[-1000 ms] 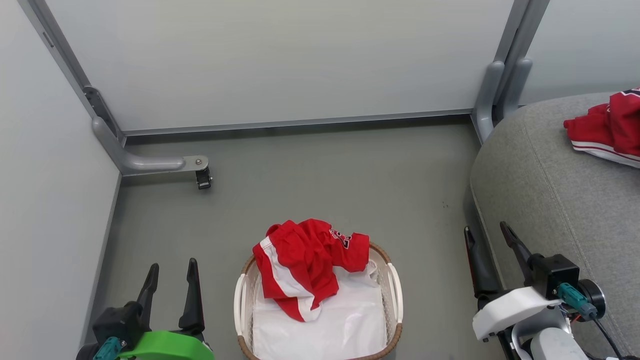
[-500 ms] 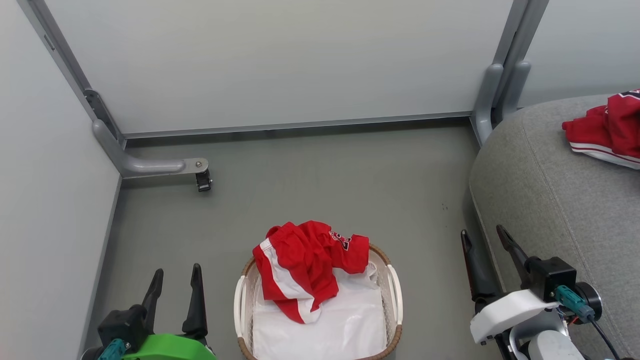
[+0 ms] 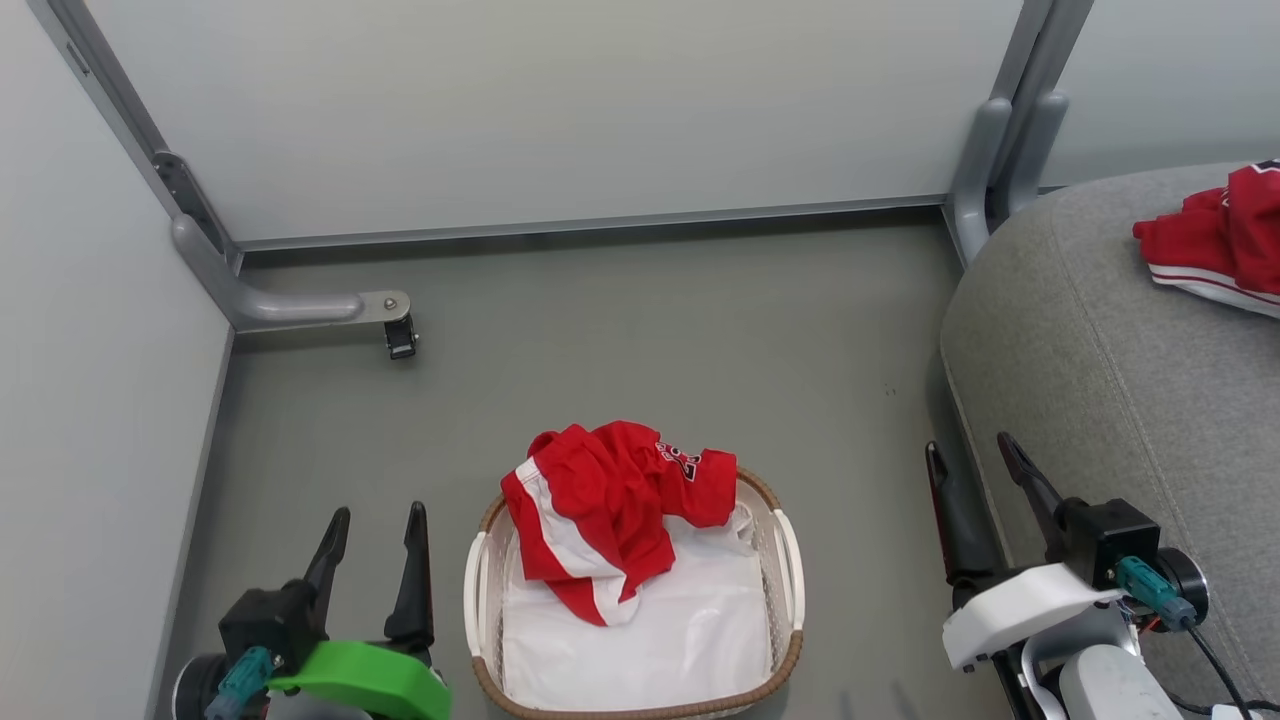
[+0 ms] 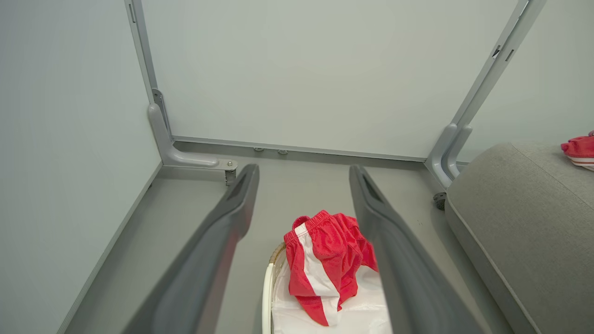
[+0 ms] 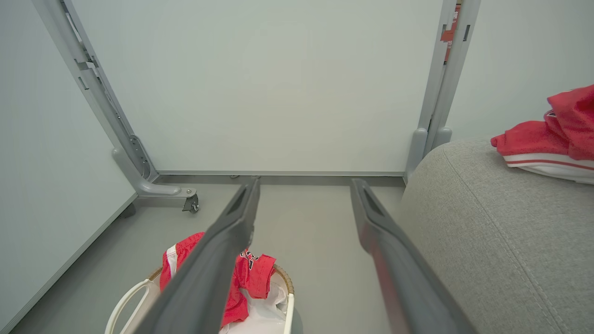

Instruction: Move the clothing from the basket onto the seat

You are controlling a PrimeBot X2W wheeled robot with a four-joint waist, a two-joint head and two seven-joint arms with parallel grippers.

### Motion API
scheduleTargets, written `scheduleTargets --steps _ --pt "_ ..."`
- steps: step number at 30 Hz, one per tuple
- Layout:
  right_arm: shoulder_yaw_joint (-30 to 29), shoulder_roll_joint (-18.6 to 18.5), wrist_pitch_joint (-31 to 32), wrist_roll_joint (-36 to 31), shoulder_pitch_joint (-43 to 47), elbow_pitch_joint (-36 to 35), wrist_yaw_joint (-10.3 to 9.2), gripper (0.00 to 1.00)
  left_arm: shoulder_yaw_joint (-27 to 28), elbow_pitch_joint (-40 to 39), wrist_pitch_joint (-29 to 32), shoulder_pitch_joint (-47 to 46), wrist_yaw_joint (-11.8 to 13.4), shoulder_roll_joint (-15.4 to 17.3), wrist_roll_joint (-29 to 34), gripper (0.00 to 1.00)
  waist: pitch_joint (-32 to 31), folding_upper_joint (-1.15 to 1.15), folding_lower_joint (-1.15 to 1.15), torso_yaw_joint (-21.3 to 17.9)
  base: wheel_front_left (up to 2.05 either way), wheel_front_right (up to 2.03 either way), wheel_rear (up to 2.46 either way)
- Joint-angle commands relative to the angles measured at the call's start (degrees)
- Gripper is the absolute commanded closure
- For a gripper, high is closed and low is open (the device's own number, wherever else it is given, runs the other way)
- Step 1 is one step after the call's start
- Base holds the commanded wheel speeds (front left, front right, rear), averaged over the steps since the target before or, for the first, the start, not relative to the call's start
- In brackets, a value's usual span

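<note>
In the basket [image 3: 788,592], clothing [image 3: 610,510] lies between both arms' open jaws.

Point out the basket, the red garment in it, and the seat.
basket [image 3: 794,575], head view, right white handle.
red garment [image 3: 620,495], head view, middle of crumpled cloth.
seat [image 3: 1100,400], head view, bare grey cushion top.

1. You have bright, even, diffuse light in all three views; the wall panel [image 3: 560,110] reads flat and pale.
2. Shadows are soft: a thin dark band under that panel, another on the floor [image 3: 650,330] beside the seat [image 3: 1100,400].
3. Near each wrist lens, the left gripper [image 4: 302,168] and right gripper [image 5: 304,181] blur.
4. Posts [image 4: 482,88] lean outward at the wrist views' edges.
5. The clothing [image 3: 610,490] looks sharp and saturated.
</note>
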Motion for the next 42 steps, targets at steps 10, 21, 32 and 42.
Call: scheduleTargets --steps 10,21,32,42 --pt "-0.8 -0.21 -0.12 -1.8 -5.37 -2.65 -0.06 0.0 -4.77 6.7 3.48 -16.28 -2.62 0.44 4.32 0.0 10.79 0.0 0.0 -1.91 0.0 0.0 0.0" --pt "1.23 -0.2 -0.12 -3.5 -14.35 -4.64 -0.06 0.0 -11.67 23.48 12.1 -38.98 -5.53 0.74 6.45 0.0 26.9 0.0 0.0 -7.06 0.0 0.0 0.0" --pt "3.35 -0.16 -0.12 -1.37 -19.69 -6.82 -0.06 0.0 -21.18 36.29 20.09 -51.58 -5.97 5.27 1.45 0.0 37.91 0.0 0.0 -12.15 0.0 0.0 0.0" --pt "4.58 -0.18 -0.12 0.09 -21.0 -7.53 -0.06 0.0 -26.63 40.71 21.34 -57.65 -5.92 9.71 -1.16 0.0 42.33 0.0 0.0 -14.24 0.0 0.0 0.0"
